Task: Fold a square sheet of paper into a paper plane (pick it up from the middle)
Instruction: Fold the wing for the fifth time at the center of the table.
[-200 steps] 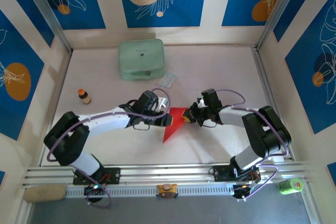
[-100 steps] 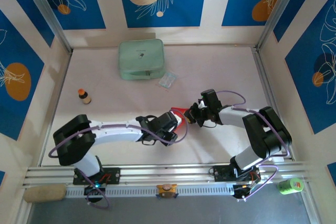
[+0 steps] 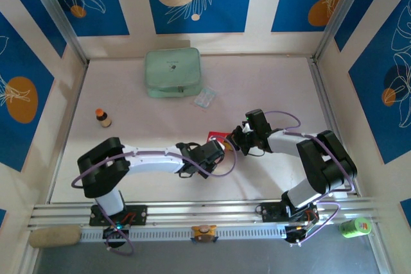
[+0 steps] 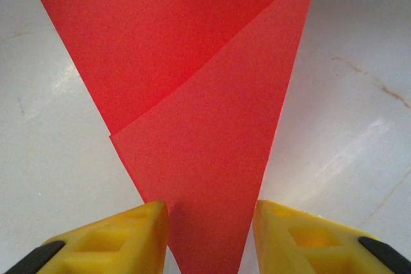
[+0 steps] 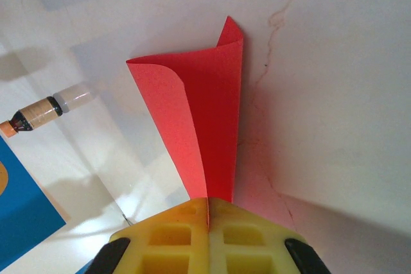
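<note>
The square sheet of paper is bright red and folded into a tapering shape with a diagonal crease. It lies mid-table, mostly hidden under my left wrist in the top view. In the left wrist view the paper narrows toward my left gripper. That gripper is open, its yellow fingers on either side of the narrow end. My right gripper is shut on the paper's right end. From it the paper rises off the table with one flap curling.
A pale green pouch lies at the back of the table, with a small clear plastic packet beside it. A small bottle with an orange cap stands at the left, also seen lying across the right wrist view. Walls enclose the table.
My left arm has turned and come down over the red paper, which now mostly hides under it. The left jaws widened briefly, then came back. The right gripper has kept its grip and place.
</note>
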Available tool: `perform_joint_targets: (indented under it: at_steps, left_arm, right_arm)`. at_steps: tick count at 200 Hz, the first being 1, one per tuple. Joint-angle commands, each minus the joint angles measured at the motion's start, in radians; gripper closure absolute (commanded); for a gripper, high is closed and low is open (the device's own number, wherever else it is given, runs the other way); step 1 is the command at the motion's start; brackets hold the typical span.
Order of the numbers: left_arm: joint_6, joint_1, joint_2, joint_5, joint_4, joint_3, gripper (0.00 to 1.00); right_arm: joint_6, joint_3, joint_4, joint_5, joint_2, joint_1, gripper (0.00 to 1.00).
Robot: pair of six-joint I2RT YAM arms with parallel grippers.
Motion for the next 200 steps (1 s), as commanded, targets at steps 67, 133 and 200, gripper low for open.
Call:
perform_joint_targets:
  at_steps: [67,133,200]
  left_arm:
    - [0.014,-0.019,0.064,-0.049,-0.087,0.084,0.72]
    - [0.009,-0.019,0.077,-0.056,-0.096,0.091,0.74]
    - [0.004,-0.019,0.073,-0.052,-0.079,0.081,0.83]
  right_arm:
    - [0.018,0.017,-0.012,-0.007,-0.01,0.001,0.99]
    - [0.015,0.023,-0.017,-0.012,-0.008,-0.002,0.99]
    - [0.012,0.022,-0.02,-0.012,-0.008,-0.002,0.99]
